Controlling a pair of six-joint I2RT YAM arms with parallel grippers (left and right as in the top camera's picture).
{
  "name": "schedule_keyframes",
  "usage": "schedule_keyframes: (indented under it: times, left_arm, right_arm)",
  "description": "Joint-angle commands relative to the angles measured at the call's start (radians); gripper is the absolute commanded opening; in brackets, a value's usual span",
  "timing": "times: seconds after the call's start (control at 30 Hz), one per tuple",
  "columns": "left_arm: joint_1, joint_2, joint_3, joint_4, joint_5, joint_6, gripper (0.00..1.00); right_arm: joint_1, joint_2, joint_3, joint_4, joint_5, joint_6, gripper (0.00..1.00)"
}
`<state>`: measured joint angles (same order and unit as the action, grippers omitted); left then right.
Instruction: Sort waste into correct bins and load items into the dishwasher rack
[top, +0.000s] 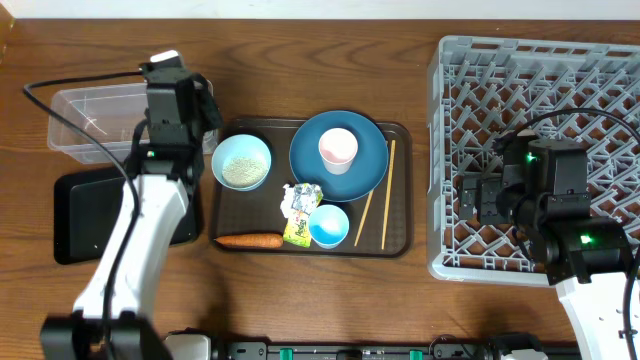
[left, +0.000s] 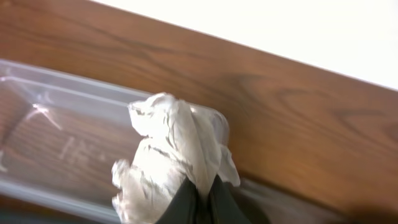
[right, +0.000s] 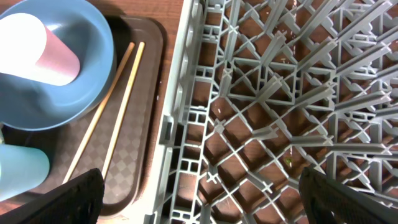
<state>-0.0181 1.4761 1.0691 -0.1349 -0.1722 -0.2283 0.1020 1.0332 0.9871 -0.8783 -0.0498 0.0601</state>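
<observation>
From above, the left gripper (top: 186, 106) hangs over the right end of the clear plastic rectangular tub (top: 88, 122), whose long axis runs left to right; the flat black rectangular tray (top: 105, 215) lies just near of it, laid the same way. On the dark brown serving tray (top: 400, 185) the orange carrot-like stick (top: 248, 240) lies left to right along the near edge, and the pair of wooden chopsticks (top: 376, 195) runs near to far, its far ends together and near ends splayed. The right gripper (top: 470, 200) sits over the left part of the large grey plastic dishwasher rack (top: 545, 90). The left wrist view shows the black fingers (left: 186, 205) pinched shut on a crumpled white paper wad (left: 171, 152), held above the tub's rim (left: 62, 93). In the right wrist view the gripper (right: 202, 196) stands spread wide and empty over the rack's left wall (right: 180, 130), the chopsticks (right: 115, 106) beside it on the tray.
</observation>
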Motion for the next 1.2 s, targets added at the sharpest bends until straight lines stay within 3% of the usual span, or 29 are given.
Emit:
schedule_keyframes:
  times: [0.0, 0.17, 0.27, 0.3, 0.37, 0.5, 0.73, 0.9, 1.17]
  left_arm:
    - [0.03, 0.069, 0.017, 0.055, -0.027, 0.013, 0.07]
    - [0.047, 0.144, 0.017, 0.116, -0.027, 0.013, 0.07]
    - [0.048, 0.151, 0.017, 0.12, -0.027, 0.013, 0.55]
    - [0.048, 0.151, 0.017, 0.123, -0.027, 0.013, 0.63]
    - [0.048, 0.143, 0.017, 0.13, -0.027, 0.014, 0.68]
    - [0.045, 0.102, 0.017, 0.101, 0.01, 0.013, 0.7]
    - [-0.025, -0.033, 0.017, -0.254, 0.444, 0.013, 0.68]
    - [-0.116, -0.016, 0.003, -0.458, 0.531, 0.009, 0.69]
    - [-0.267, 0.084, -0.026, -0.485, 0.582, 0.01, 0.69]
  right_arm:
    - [0.016, -0.003, 0.02, -0.001, -0.003, 0.01, 0.99]
    - [0.016, -0.003, 0.02, -0.002, -0.003, 0.01, 0.99]
    - [0.016, -0.003, 0.02, -0.002, -0.003, 0.01, 0.99]
    - [0.016, -0.003, 0.02, -0.002, -0.003, 0.01, 0.99]
    - [0.016, -0.003, 0.02, -0.002, -0.003, 0.01, 0.99]
    - [0.016, -0.003, 0.02, -0.005, -0.003, 0.01, 0.99]
    - [0.016, -0.003, 0.02, -0.011, -0.003, 0.01, 0.99]
    - [0.016, -0.003, 0.02, -0.014, -0.003, 0.01, 0.99]
    - [0.016, -0.003, 0.02, -0.029, -0.003, 0.01, 0.99]
